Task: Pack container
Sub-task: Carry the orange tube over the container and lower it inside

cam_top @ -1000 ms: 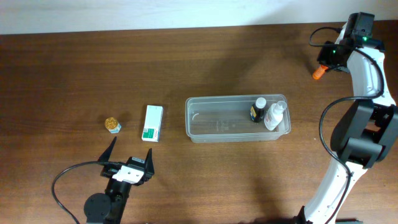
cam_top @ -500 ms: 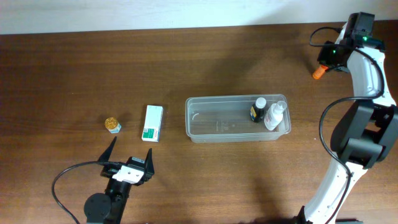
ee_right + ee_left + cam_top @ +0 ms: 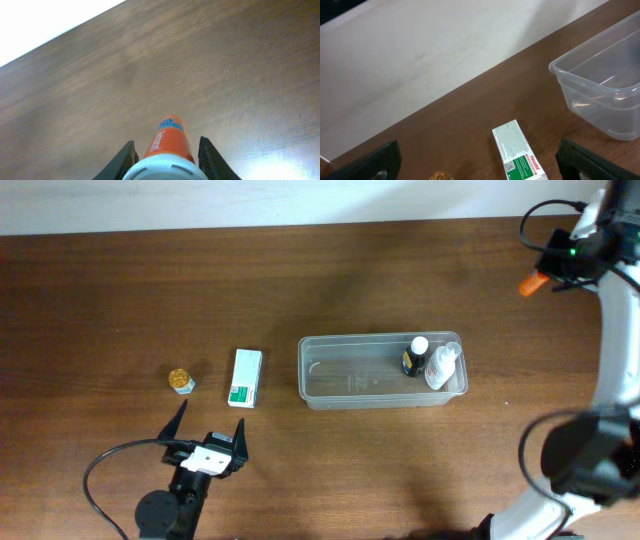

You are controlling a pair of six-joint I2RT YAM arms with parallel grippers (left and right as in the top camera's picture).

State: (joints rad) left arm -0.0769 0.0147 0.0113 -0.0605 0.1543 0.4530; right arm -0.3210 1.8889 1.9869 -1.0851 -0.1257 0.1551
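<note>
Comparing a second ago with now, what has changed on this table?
The right gripper, jaws shut on the orange tube, swung toward the right edge of the overhead view and slightly toward the far side, away from the container. Nothing was let go. The left gripper stays open in place; the two bottles in the container, the Panadol box and the small gold jar have not moved.

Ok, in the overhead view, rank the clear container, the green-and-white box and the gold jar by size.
1. clear container
2. green-and-white box
3. gold jar
All sit at similar camera distance, so the order is clear.
</note>
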